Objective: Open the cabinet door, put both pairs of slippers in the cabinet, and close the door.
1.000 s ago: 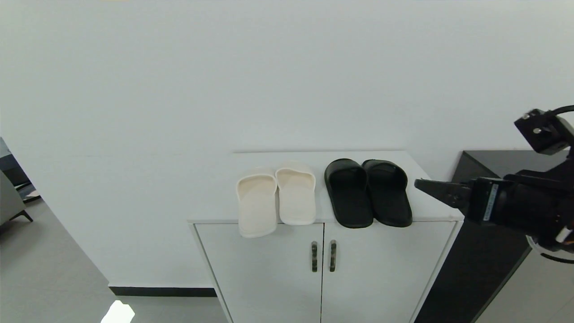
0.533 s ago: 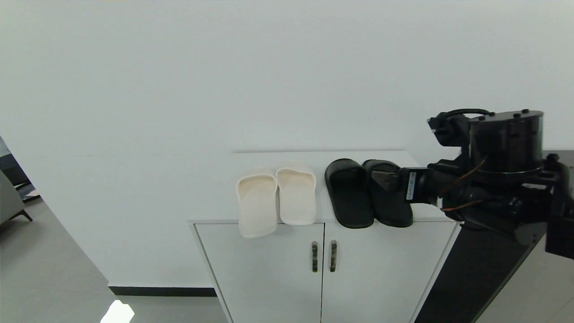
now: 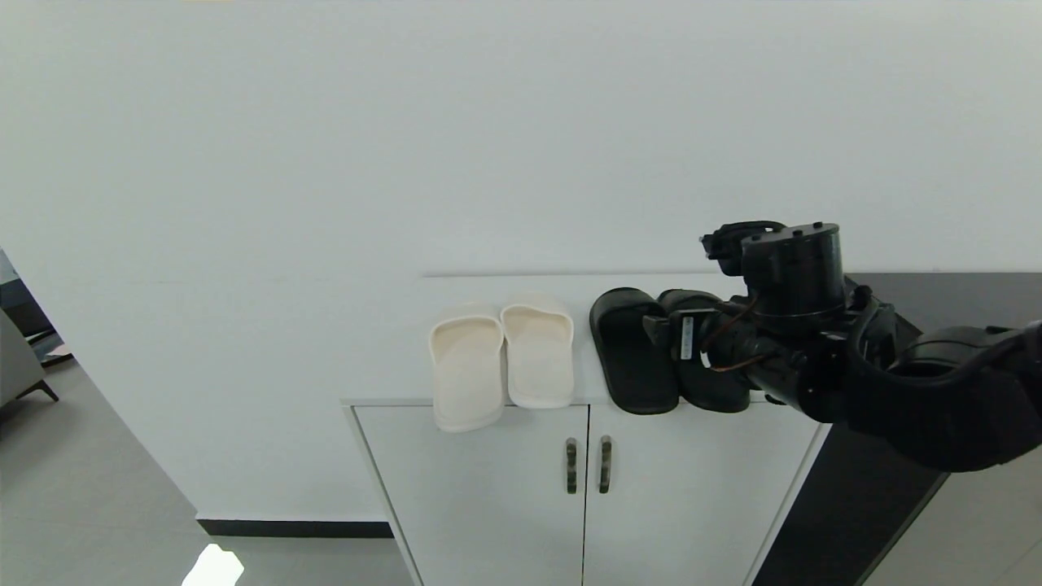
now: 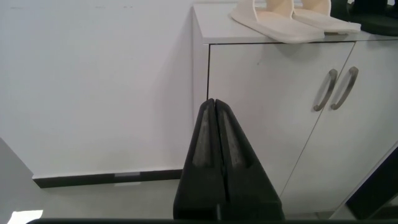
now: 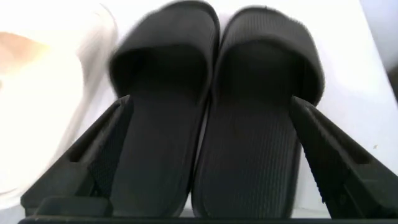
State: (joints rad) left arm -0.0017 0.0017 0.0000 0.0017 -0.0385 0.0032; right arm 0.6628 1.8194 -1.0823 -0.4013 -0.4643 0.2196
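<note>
Right tool (image 5: 208, 109) gaped wide and empty, astride the pair of black rubber slippers (image 5: 161, 143) — seemingly to pinch both together.

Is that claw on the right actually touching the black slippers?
Cannot tell. In the right wrist view the open right gripper straddles the black slippers, but neither gap nor contact at its fingers shows plainly.

Your head cam looks fwd and down from well back at the cabinet (image 3: 399, 366). L wrist cam sits low, facing its doors (image 4: 261, 124) and the cream slippers (image 4: 292, 22); R wrist cam is close over the black slippers (image 5: 249, 155). Head cam shares both.
</note>
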